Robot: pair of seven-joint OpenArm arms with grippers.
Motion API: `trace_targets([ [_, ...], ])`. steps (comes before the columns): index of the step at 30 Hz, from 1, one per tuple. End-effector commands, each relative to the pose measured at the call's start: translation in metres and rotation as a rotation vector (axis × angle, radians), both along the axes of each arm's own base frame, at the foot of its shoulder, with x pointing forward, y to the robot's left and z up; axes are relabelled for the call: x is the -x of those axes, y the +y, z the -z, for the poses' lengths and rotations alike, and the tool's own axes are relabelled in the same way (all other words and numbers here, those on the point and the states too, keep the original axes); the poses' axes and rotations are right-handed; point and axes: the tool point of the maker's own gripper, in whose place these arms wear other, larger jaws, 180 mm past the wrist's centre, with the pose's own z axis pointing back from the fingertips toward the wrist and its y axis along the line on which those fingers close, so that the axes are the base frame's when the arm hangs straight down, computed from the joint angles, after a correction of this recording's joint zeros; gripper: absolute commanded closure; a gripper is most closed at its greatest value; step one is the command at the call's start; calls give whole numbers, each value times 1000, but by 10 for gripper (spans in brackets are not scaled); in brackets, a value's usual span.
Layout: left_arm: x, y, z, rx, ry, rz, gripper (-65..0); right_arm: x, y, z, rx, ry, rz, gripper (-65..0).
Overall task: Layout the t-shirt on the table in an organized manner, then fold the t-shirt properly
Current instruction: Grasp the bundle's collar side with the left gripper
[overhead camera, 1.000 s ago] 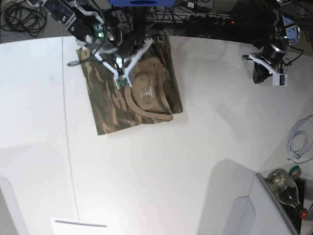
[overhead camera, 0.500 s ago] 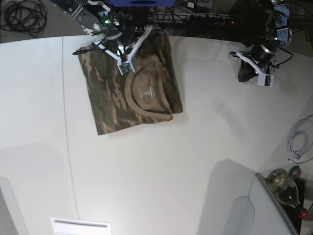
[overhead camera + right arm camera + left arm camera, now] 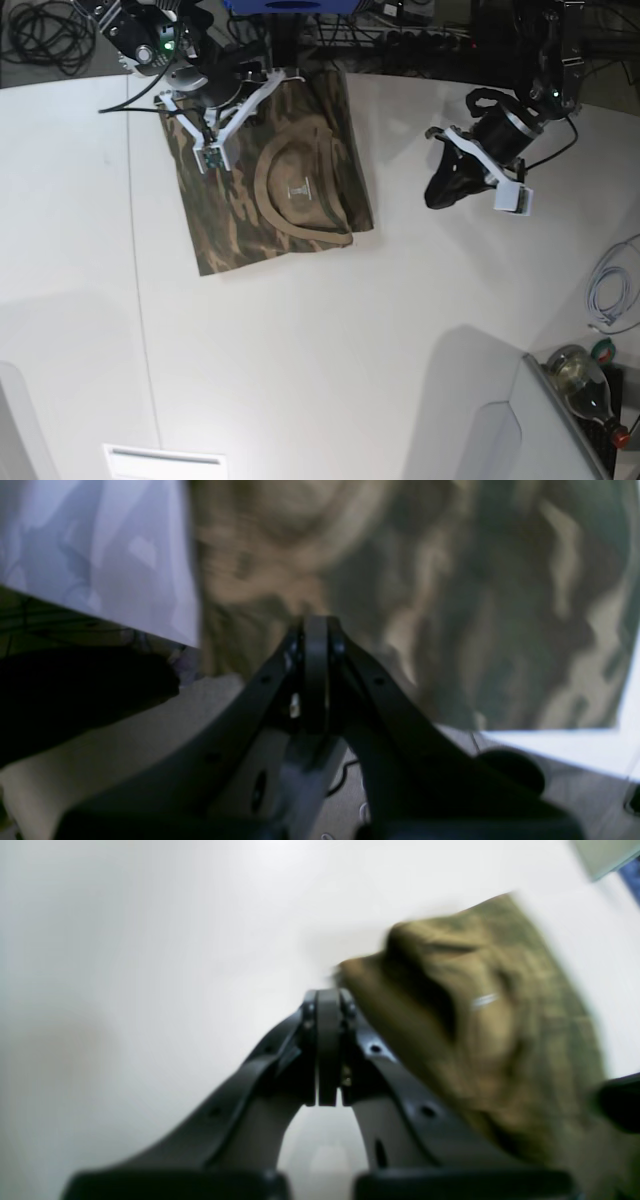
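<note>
The camouflage t-shirt (image 3: 262,185) lies folded into a rough rectangle at the far left-centre of the white table (image 3: 330,330), tan collar and label facing up. My right gripper (image 3: 205,120) is shut and empty, hovering over the shirt's far-left part near the table's back edge. In the right wrist view its tips (image 3: 315,627) are over the camouflage cloth (image 3: 450,605). My left gripper (image 3: 440,190) is shut and empty above bare table to the right of the shirt. In the left wrist view its tips (image 3: 328,1000) are left of the blurred shirt (image 3: 490,1030).
A glass bottle (image 3: 585,385) and a grey box (image 3: 500,430) are at the front right. A white cable (image 3: 615,290) lies at the right edge. Black cables (image 3: 45,35) lie behind the table at far left. A white block (image 3: 165,462) is at the front left.
My left arm has swung up and left over the table toward the shirt. My right gripper has stayed over the shirt's far edge. The shirt has not moved.
</note>
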Motion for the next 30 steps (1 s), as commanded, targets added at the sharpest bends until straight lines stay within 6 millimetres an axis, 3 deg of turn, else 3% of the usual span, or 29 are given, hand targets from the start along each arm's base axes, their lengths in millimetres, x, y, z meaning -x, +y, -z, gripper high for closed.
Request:
trace_targets([
  [1,0,-13,-8,38,-21,28,-87,-10,-6,-7,-2,-37,22,-11],
  [5,9,-59,-3,93,0,152,-545,-13,-25,-4,22,-32,79,-9],
  [7,22,-79,-1,153,9,232,-625,-13,-31,-3,32,-32,89,-9],
  [9,23,-91,4,209,26,246,-615,-12,-34,-2,45,-34,78,-9],
  [17,27,-99,55,277,165,145,-594,-12,-45,0,73,-38,74,-8],
  [26,10,-117,87,268,240,140,-591,-12,-47,1,79,-36,74,-8],
  [28,13,-126,96,222,259,177,-541,-12,-47,1,79,-36,74,-8],
  [30,13,-129,101,184,264,201,-406,-12,-48,0,79,-38,75,-8],
])
